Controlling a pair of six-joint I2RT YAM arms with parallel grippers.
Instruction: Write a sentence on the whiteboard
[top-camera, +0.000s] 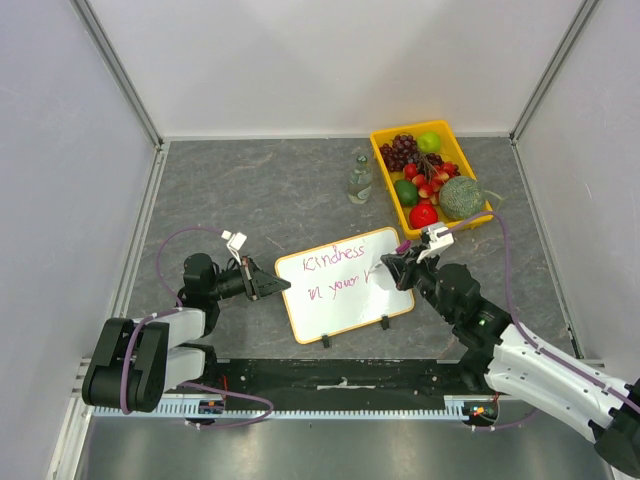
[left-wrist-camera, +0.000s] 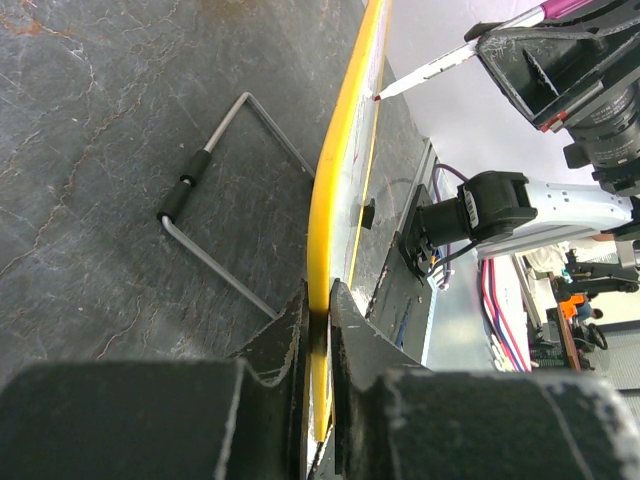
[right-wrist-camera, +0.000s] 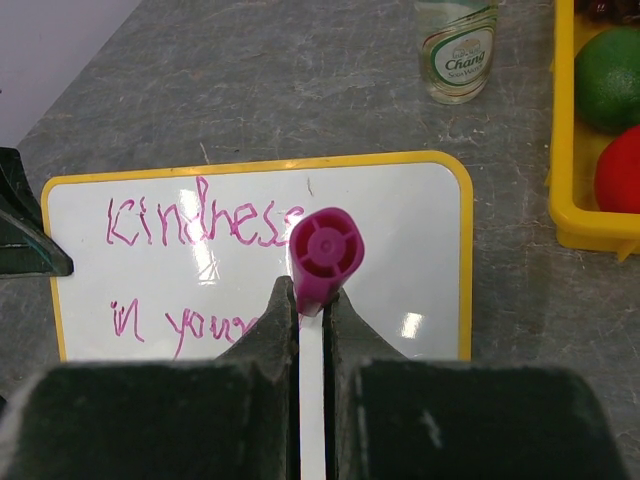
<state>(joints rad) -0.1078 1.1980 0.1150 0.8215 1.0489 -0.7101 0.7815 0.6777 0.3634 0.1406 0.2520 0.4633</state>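
Between the right gripper's (right-wrist-camera: 310, 300) clenched jaws stands the pink marker (right-wrist-camera: 326, 250), its tip down on the whiteboard (right-wrist-camera: 400, 250) just ahead of them, right after "your" in the sentence (right-wrist-camera: 200, 220). Left of those jaws, the left gripper (left-wrist-camera: 318, 300) pinches the board's yellow rim. Pressing too hard could skid the board in that pinch and warp letters. A wide stroke might overrun the right rim. Farther ahead, the Chang bottle (right-wrist-camera: 457, 45) looks safe.

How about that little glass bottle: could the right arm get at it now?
Probably not straight away. Nothing blocks the bottle, but its claw is shut on the pink marker, tip at the whiteboard; it would need to drop that first.
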